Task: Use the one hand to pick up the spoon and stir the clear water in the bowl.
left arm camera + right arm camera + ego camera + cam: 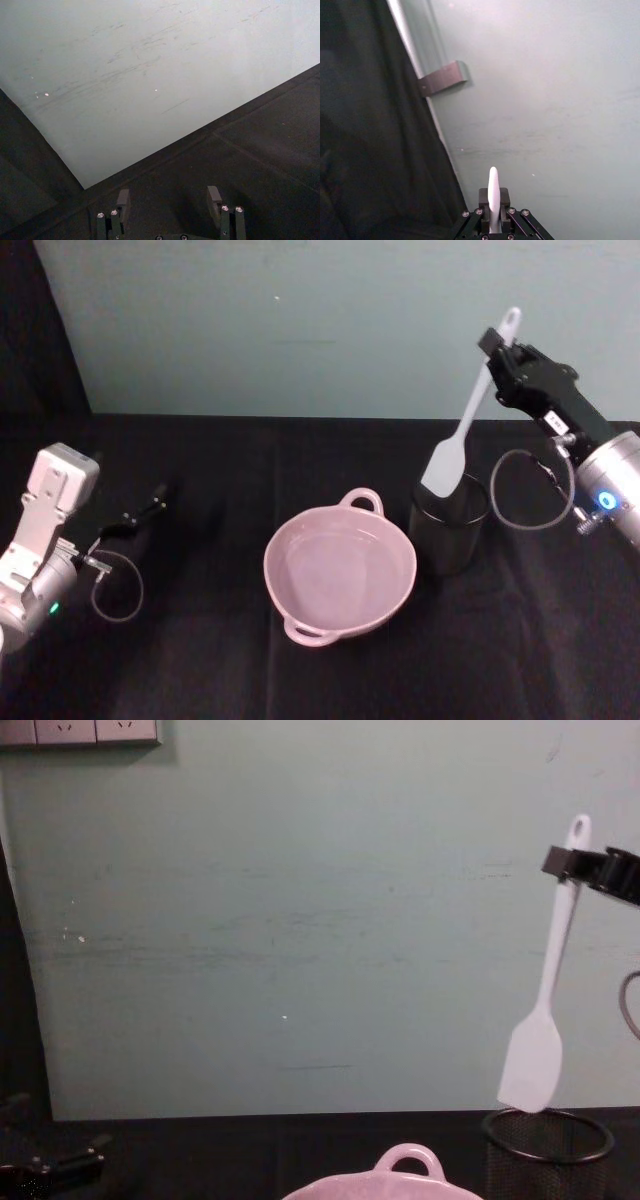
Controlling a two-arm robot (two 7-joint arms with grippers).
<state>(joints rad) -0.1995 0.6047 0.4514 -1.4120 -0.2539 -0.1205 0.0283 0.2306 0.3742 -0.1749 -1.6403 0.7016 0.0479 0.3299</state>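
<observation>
The right hand (497, 352) pinches the spoon (462, 430) near its handle tip — light, stiff, slick plastic — head just above the mesh cup (448, 528), beside the bowl (339, 570) mid-desk; left gripper (170, 202) open, idle.

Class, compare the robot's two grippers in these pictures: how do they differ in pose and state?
The right gripper is raised above the mesh cup, shut on the spoon; the left gripper sits low by the table, open and empty. The right points up toward the wall; the left lies level. Both are black.
</observation>
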